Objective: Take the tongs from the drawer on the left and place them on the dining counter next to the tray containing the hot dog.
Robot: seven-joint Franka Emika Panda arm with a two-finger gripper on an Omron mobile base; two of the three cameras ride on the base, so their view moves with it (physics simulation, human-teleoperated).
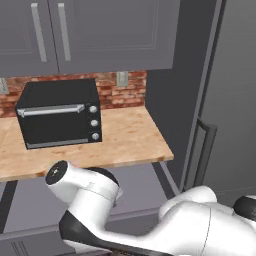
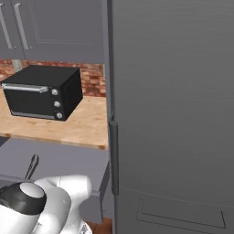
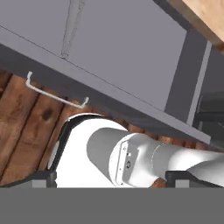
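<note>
pulled-out drawer (image 3: 127, 52) holding tongs (image 3: 72, 28) under wood counter (image 1: 130, 140) with black oven (image 1: 60, 112), brick wall (image 1: 127, 92) behind, jaws spread wide

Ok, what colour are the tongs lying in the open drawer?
Grey metal tongs, close to the grey drawer floor; hand view shows them best.

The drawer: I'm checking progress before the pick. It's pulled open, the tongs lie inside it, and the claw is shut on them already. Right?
Not quite. The drawer is pulled open and the tongs lie inside it, but the claw is open and holds nothing. The hand view shows the tongs lying free on the drawer floor, well apart from the fingertips at the bottom of the picture.
</note>
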